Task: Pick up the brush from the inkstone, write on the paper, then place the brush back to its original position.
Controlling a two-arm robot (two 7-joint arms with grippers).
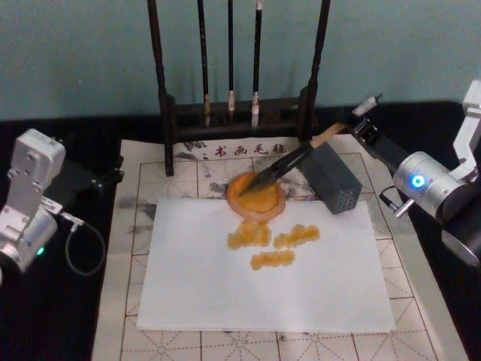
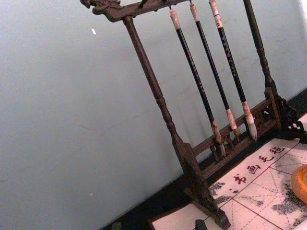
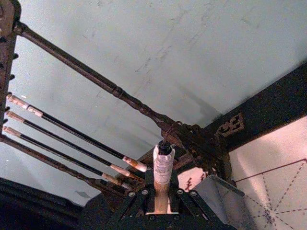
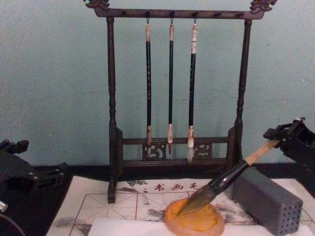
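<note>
Bristles of the brush (image 1: 289, 162) are laid in the inkstone (image 1: 263, 206), which is set on the gridded mat (image 1: 150, 188) at the far edge of the white paper (image 1: 263, 293). The brush is tilted, with its black lower section rising toward the robot's right and its tan upper handle carried on up from there. A grey block (image 1: 334, 180) is stood just to the right of the inkstone, close to the handle, and small holes are seen in its end face.

The upper handle is held by the right claw (image 1: 359, 122), which appears to be clamped on it near the white end cap. In the right wrist view the cap is seen sticking up between the two fingers (image 3: 134, 203). The left claw (image 1: 109, 178) is parked well apart at the left of the black surface (image 1: 45, 323), beside the mat's edge. Its fingers are apart.

Three short orange strokes (image 1: 274, 244) are seen on the paper, near the inkstone. Red characters (image 1: 240, 150) are printed along the mat's far border and are read as 书画毛毡, though the last is only faintly made out. Behind them a dark wooden rack (image 4: 112, 98) is stood, with three thin brushes (image 4: 171, 83) hung from its top bar.
</note>
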